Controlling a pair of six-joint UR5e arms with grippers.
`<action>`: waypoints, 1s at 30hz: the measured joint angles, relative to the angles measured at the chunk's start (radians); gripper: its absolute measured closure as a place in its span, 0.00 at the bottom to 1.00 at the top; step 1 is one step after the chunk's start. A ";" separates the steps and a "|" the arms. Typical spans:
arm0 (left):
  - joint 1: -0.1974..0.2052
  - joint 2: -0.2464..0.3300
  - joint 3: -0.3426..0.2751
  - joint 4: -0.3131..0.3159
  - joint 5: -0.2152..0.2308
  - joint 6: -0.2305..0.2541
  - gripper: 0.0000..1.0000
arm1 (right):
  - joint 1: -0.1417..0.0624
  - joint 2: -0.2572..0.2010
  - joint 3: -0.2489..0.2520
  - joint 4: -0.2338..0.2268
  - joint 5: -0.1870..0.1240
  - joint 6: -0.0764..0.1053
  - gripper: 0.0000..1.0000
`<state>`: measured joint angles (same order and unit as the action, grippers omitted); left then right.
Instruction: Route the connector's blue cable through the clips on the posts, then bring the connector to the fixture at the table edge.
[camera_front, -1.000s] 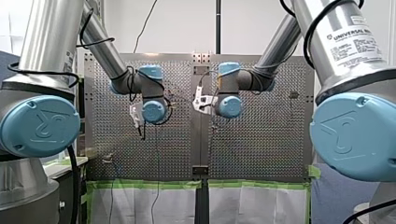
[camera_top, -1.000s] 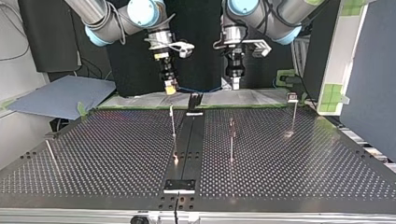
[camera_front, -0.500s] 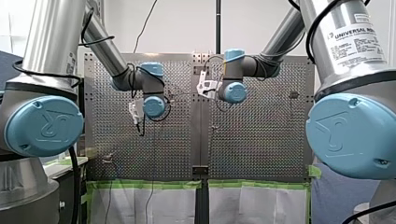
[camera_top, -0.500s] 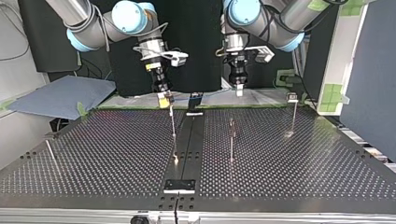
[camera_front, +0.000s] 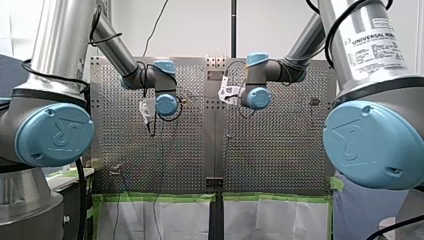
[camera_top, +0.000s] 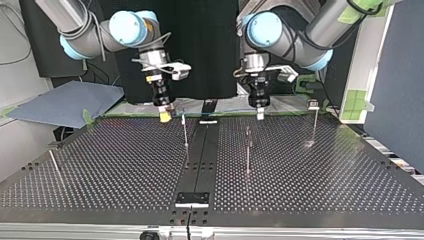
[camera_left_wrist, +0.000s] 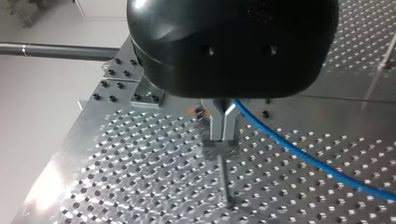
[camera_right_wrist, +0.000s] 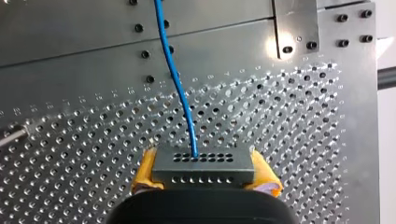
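My right tool (camera_right_wrist: 203, 173): it is clamping the grey connector (camera_right_wrist: 203, 164) between its yellow pads (camera_right_wrist: 145, 171), one pad pressing on each end.
Connector: it is hanging crosswise in my right tool above the perforated desk (camera_right_wrist: 303, 116), with its face of small holes turned towards the wrist.
Blue cable (camera_right_wrist: 175, 79): it is leaving one hole in the connector's upper row and running ahead over the desk. In the left wrist view it is stretching away sideways from my left tool, clear of the desk surface.
My left tool (camera_left_wrist: 222, 136): its metal fingers (camera_left_wrist: 215, 122) are pressing together, closed on the blue cable, which is ending right at them.
Clip post (camera_left_wrist: 225, 182): it is standing just ahead of my left tool's fingertips, and its clip head (camera_left_wrist: 220, 150) is sitting just beside them.
Top view, right side of the work: my right tool is hanging at 9 o'clock of a thin post (camera_top: 185, 135), just beside its top.
Top view, left side of the work: an outer post (camera_top: 314, 122) is standing at 3 o'clock of my left tool, well apart.
Fixtures: a black bracket (camera_top: 208, 107) is sitting at the desk's far edge between my two tools. A black plate (camera_top: 192, 198) is lying at its 6 o'clock on the near edge, well apart from the connector.
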<state>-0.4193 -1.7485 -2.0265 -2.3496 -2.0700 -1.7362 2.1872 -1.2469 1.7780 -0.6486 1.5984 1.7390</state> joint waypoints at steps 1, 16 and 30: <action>0.004 0.000 0.008 -0.002 0.006 -0.001 0.98 | -0.004 0.001 0.000 0.000 -0.002 0.001 0.98; 0.130 0.000 0.042 -0.044 0.135 -0.026 0.98 | -0.041 0.033 -0.013 -0.015 -0.034 0.004 0.98; 0.161 -0.035 0.062 -0.046 0.217 -0.028 0.98 | -0.046 0.037 -0.015 -0.030 -0.071 0.004 0.98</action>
<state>-0.2584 -1.7834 -1.9644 -2.3957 -1.8531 -1.7640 2.1411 -1.2095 1.7634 -0.6786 1.5274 1.7429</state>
